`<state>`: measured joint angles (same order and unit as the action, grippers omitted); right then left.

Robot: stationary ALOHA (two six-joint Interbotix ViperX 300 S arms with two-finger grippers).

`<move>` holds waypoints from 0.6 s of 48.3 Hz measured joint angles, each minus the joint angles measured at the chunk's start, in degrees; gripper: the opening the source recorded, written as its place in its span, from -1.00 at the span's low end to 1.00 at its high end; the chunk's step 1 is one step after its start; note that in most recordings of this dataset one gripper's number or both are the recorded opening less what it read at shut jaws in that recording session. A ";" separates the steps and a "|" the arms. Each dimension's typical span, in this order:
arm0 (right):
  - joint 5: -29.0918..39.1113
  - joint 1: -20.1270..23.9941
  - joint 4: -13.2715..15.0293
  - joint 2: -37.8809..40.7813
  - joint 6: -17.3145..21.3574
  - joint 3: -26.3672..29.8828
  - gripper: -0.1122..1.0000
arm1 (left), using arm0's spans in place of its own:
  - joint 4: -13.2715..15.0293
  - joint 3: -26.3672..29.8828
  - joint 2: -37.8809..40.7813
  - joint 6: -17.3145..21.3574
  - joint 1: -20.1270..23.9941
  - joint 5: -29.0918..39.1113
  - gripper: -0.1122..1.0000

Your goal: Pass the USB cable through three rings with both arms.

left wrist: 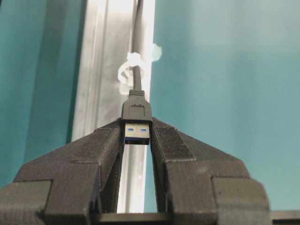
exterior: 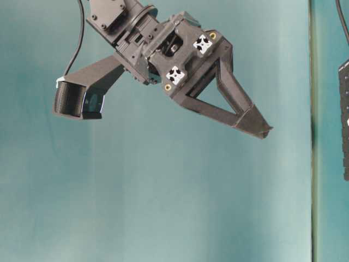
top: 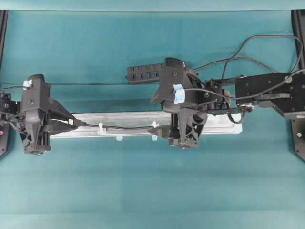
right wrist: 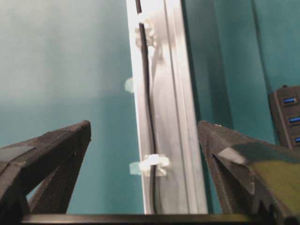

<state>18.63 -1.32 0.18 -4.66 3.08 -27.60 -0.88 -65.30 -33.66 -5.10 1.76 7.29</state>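
Overhead, you have bare teal table (top: 152, 191) from 4 to 8 o'clock of the rail (top: 224, 125); the hub (top: 143, 74) crowds 12 o'clock. Your left gripper (top: 82, 123) clamps the USB cable (top: 124, 127), which runs toward 3 o'clock through two rings (top: 101, 128). Left wrist view: plug (left wrist: 137, 126) pinched at the fingertips (left wrist: 166, 140), a ring (left wrist: 129, 70) at 12 o'clock. Right wrist view: your right gripper (right wrist: 145, 136) gapes wide, empty, cable between its fingers.

A teal cloth-covered surface (top: 143, 191) fills the view, with faint creases across it. Soft, even light falls on it. Black frame rails (top: 4, 28) edge both sides.
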 measured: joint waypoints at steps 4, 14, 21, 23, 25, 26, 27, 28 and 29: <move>-0.35 0.00 0.09 0.00 0.09 0.00 0.81 | -0.09 0.26 0.00 0.09 -0.09 0.00 -0.40; -0.88 0.09 0.00 0.00 0.09 0.00 0.81 | -0.09 0.53 0.00 0.09 -0.09 0.35 -0.40; -0.97 0.09 0.00 0.00 0.00 0.00 0.81 | -0.09 0.62 0.00 0.09 -0.09 0.79 -0.40; -0.97 0.09 0.00 0.00 0.09 0.00 0.81 | -0.09 0.62 -0.09 0.09 -0.09 0.79 -0.40; -0.97 0.09 0.09 0.00 0.09 0.00 0.81 | -0.09 0.62 -0.09 0.09 -0.18 0.79 -0.40; -0.97 0.09 0.00 0.00 0.00 0.00 0.81 | 0.00 0.62 -0.09 0.09 -0.18 0.79 -0.40; -1.05 0.09 0.09 0.00 0.09 0.00 0.81 | -0.09 0.53 -0.09 0.00 -0.09 0.88 -0.40; -0.97 0.09 0.00 0.00 0.09 0.00 0.81 | -0.09 0.62 0.00 0.00 -0.18 0.88 -0.40; -0.97 0.09 0.00 0.00 0.00 0.00 0.81 | -0.09 0.62 -0.09 0.09 -0.18 0.88 -0.40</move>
<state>17.67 -1.23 0.18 -4.66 3.08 -27.60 -0.97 -64.69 -33.75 -5.01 1.58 8.17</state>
